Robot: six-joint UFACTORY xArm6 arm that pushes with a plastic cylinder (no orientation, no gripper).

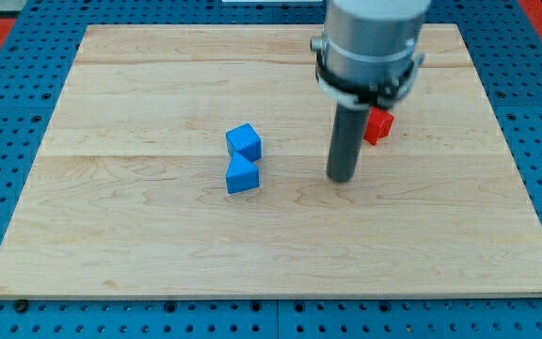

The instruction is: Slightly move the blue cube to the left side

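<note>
A blue cube [244,142] sits on the wooden board [139,235] a little left of the middle. A second blue block [242,175], wedge-shaped, lies just below it and touches it or nearly so. My tip [341,178] rests on the board to the right of both blue blocks, about a hundred pixels from them and level with the lower one. A red block [378,125] sits up and to the right of the tip, partly hidden behind the rod.
The board lies on a blue perforated table [7,141]. The arm's grey body [370,42] hangs over the board's top right part.
</note>
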